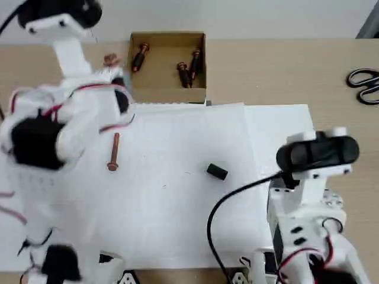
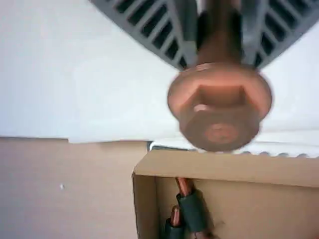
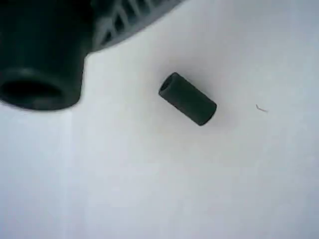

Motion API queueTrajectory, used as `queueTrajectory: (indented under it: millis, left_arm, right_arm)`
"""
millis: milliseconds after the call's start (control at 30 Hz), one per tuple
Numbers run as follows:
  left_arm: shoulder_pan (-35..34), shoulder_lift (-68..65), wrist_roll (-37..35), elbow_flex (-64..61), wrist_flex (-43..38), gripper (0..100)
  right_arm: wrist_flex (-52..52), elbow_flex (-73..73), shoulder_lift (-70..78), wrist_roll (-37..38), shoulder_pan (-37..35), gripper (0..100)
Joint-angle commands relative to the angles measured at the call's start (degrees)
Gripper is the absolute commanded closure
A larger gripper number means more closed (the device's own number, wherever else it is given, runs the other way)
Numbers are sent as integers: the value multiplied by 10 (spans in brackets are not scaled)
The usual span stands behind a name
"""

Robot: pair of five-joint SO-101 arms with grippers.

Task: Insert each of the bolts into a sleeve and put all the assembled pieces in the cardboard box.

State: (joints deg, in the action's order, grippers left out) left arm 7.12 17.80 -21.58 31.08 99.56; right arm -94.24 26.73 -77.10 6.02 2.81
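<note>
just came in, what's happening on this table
Two robot arms are pairing bolts with sleeves. The left gripper holds a bolt by its shank, close to the cardboard box. Three assembled pieces already lie in the box. The right gripper appears to hold a black sleeve above the white sheet. A loose bolt and a loose sleeve lie apart on that sheet, not yet joined.

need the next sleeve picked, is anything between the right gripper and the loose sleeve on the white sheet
Nothing visible does. In the right wrist view, bare white sheet lies between the right gripper and the sleeve. The loose bolt lies far off on the sheet, toward the other arm.
</note>
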Motion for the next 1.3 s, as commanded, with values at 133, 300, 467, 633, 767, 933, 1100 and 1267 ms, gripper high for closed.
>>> queueTrajectory:
  millis: [133,300,467,633,767,933,1100,1267]
  left_arm:
    - [3,232,19,-185,-20,994]
    - [-47,373,18,-355,-143,994]
    - [-94,517,18,-542,-271,994]
    - [-93,615,-40,-676,-331,994]
    - [-92,644,-78,-735,-337,994]
    - [-69,665,-113,-790,-354,994]
    - [-45,747,-113,-870,-436,994]
    - [-45,844,-94,-957,-489,994]
  right_arm:
    - [20,76,-102,40,-5,995]
    - [60,161,-165,36,-12,995]
    - [107,240,-224,-5,-92,995]
    - [168,321,-267,-51,-172,995]
    - [213,358,-268,-74,-204,995]
    - [262,409,-268,-83,-259,995]
    - [338,469,-268,-82,-348,995]
    - [400,511,-268,-81,-419,995]
